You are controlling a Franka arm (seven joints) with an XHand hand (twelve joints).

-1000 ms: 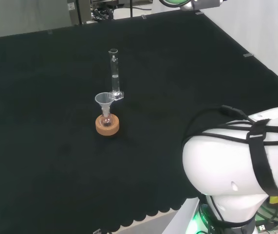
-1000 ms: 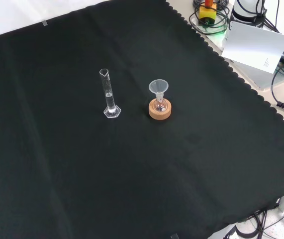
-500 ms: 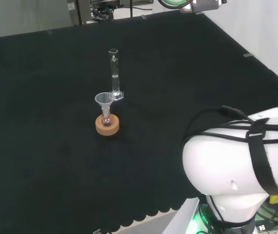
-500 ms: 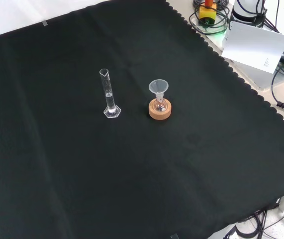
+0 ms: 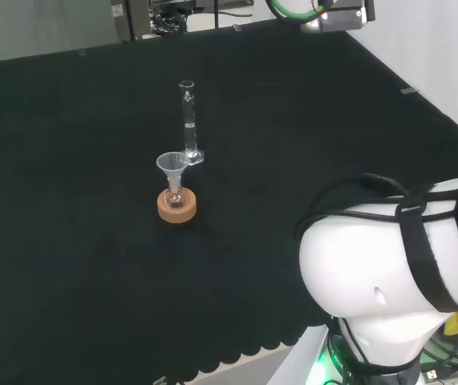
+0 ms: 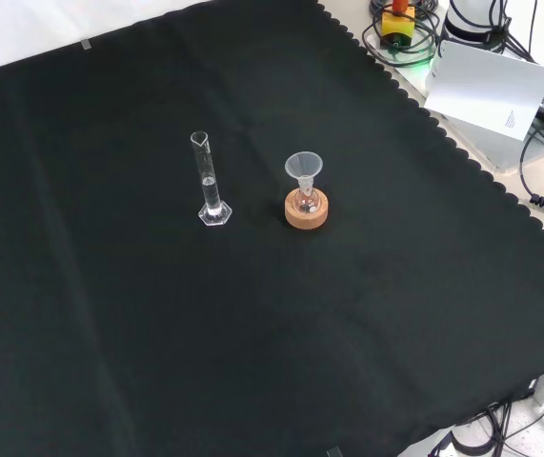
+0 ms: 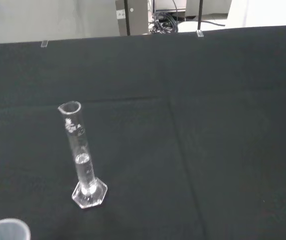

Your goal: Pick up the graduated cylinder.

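On the worktop's black cloth (image 6: pixel 110 314) the graduated cylinder (image 6: pixel 210 181) stands upright on its hexagonal foot, just left of a clear funnel (image 6: pixel 303 169) sitting in a small flask on a cork ring (image 6: pixel 307 211) in the front view. Whether the robot hand's fingers are apart or together, I cannot tell.

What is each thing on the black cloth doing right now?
graduated cylinder: standing upright on the cloth, untouched, a little clear liquid inside.
funnel: upright, stem in the small flask.
small flask: sitting in its cork ring.
cork ring: flat on the cloth, apart from the cylinder.
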